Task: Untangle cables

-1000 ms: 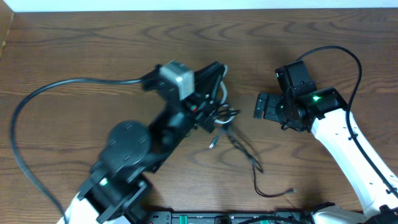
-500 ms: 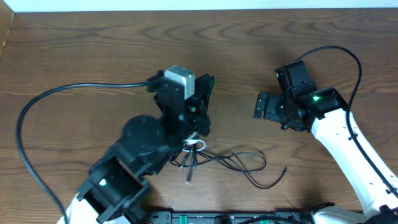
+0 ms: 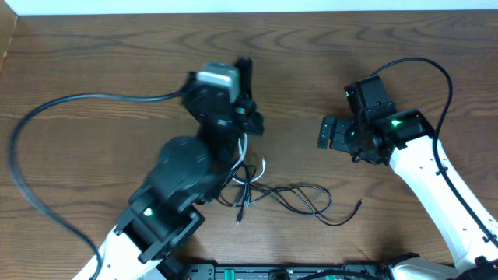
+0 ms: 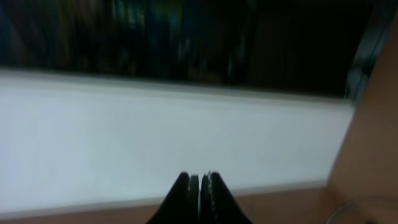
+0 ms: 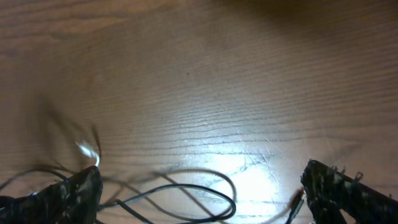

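Note:
The black cable [image 3: 330,201] lies in loose loops on the table's front middle, with one plug end [image 3: 359,204] at the right and another [image 3: 240,218] at the left. The white cable [image 3: 261,166] curls beside the left arm, crossing the black one; part of it is hidden under the arm. My left gripper [image 3: 247,66] [image 4: 200,177] is shut and raised, aimed at the far wall, with nothing showing between its fingers. To the right my right gripper [image 3: 327,134] [image 5: 202,199] stands wide open above a black cable loop [image 5: 186,193], touching nothing.
A thick black robot wire [image 3: 47,124] arcs across the left of the wooden table [image 3: 117,54]. A white wall strip [image 4: 155,124] runs along the far edge. The right arm's own wire [image 3: 436,70] loops above it.
The left arm has swung left and tilted its shut gripper up toward the far edge. The cables were dragged left and now lie spread out. The right arm has not moved.

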Motion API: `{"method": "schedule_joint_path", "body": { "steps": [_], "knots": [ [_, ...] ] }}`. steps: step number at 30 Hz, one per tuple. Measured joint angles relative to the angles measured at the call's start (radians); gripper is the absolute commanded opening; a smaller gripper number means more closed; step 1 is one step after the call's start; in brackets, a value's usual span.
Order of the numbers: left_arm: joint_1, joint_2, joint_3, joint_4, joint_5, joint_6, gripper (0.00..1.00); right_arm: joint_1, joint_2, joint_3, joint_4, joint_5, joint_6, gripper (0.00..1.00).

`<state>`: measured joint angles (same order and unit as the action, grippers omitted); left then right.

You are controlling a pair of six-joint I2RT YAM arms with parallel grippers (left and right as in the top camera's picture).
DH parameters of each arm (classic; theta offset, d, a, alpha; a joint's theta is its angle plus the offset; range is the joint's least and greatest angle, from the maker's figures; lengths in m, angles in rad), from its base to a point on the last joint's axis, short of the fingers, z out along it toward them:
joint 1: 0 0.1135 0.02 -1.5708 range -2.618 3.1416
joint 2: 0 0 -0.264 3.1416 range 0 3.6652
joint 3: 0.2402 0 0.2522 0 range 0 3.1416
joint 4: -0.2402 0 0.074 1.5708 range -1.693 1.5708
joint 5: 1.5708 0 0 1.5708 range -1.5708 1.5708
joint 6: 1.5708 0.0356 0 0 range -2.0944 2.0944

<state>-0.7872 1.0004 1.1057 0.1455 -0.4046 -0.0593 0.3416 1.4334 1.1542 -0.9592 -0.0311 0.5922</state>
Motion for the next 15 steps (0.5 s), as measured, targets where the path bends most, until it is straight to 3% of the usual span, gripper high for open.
{"method": "schedule_joint_path", "body": {
  "steps": [3, 6, 15],
  "knots": [
    [0.000, -0.039, 0.001, 0.052, -0.020, 0.056, 0.07, 0.000, 0.000, 0.000, 0.001, 0.000, 0.000, 0.99],
    [0.000, -0.064, 0.007, -0.022, -0.029, 0.086, 0.08, 0.000, 0.000, 0.000, 0.001, 0.000, 0.000, 0.99],
    [0.000, -0.020, 0.013, -0.592, -0.040, 0.053, 0.07, 0.000, 0.000, -0.001, 0.001, 0.000, 0.000, 0.99]
  ]
}}
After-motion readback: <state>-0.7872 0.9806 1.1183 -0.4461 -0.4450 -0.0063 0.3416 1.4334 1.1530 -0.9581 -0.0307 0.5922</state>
